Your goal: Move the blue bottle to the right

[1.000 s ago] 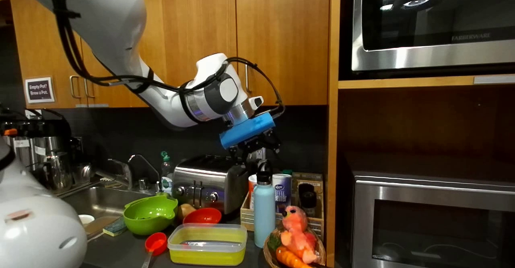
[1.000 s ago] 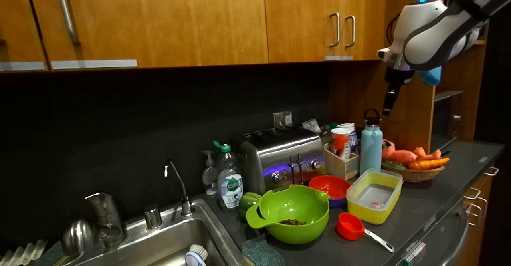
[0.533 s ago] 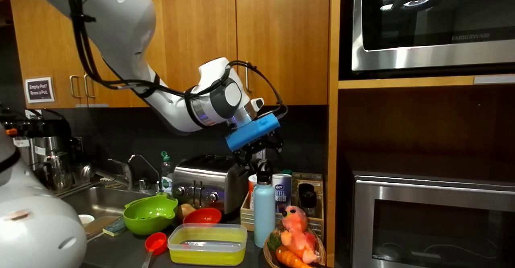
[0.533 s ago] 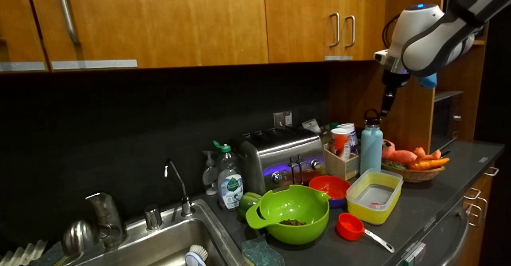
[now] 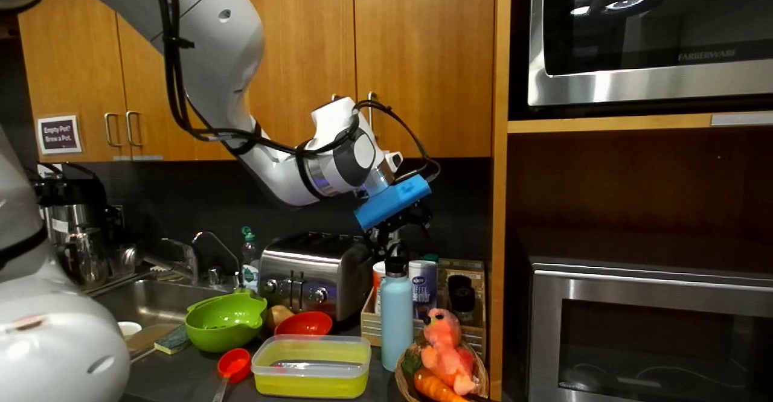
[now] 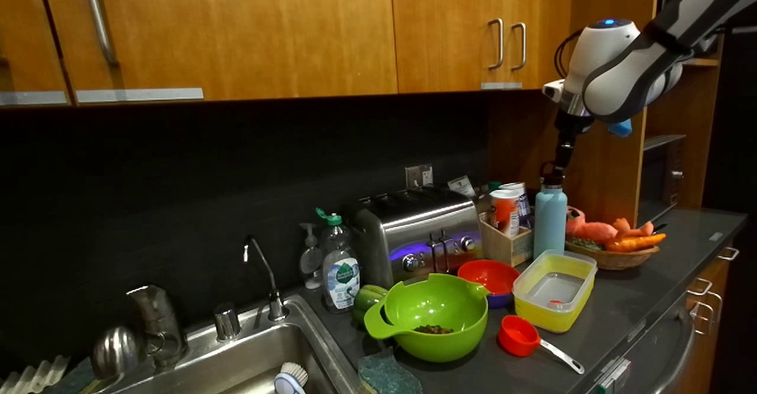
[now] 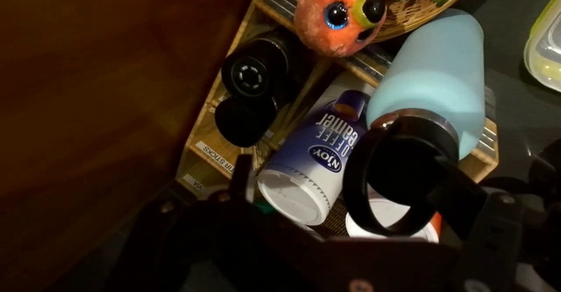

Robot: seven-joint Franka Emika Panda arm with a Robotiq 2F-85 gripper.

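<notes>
In an exterior view, a dark grey counter (image 6: pixel 621 290) is stretched across the lower right of the frame, backed by a black wall (image 6: pixel 177 204) and overhung by wooden cabinets (image 6: pixel 236 33) along the top. A steel sink (image 6: pixel 275 342) is set in at lower left. Near the centre a steel toaster (image 6: pixel 432 228) is placed before the wall, and in front of it a green bowl (image 6: pixel 440 346) and a red bowl (image 6: pixel 491 274) are set out, with a yellow container (image 6: pixel 539 316) and a red measuring cup (image 6: pixel 518 336) to their right. At right of centre the blue bottle (image 6: pixel 550 222) is stood upright on the counter, a wooden box (image 6: pixel 502 246) being seen at its left and a wicker basket (image 6: pixel 615 261), by which a pink plush toy (image 6: pixel 591 230) is held, at its right. In an exterior view, an upper microwave (image 5: pixel 646 46) and a lower microwave (image 5: pixel 652 335) are seen in wooden shelving (image 5: pixel 604 125) at the right of the frame. The gripper (image 7: pixel 339 176) is held at the bottle's top; in the wrist view its two fingers (image 7: pixel 242 176) are spread wide, with the black cap (image 7: pixel 405 162) overlapped by the one at lower right; whether the cap is touched cannot be told
</notes>
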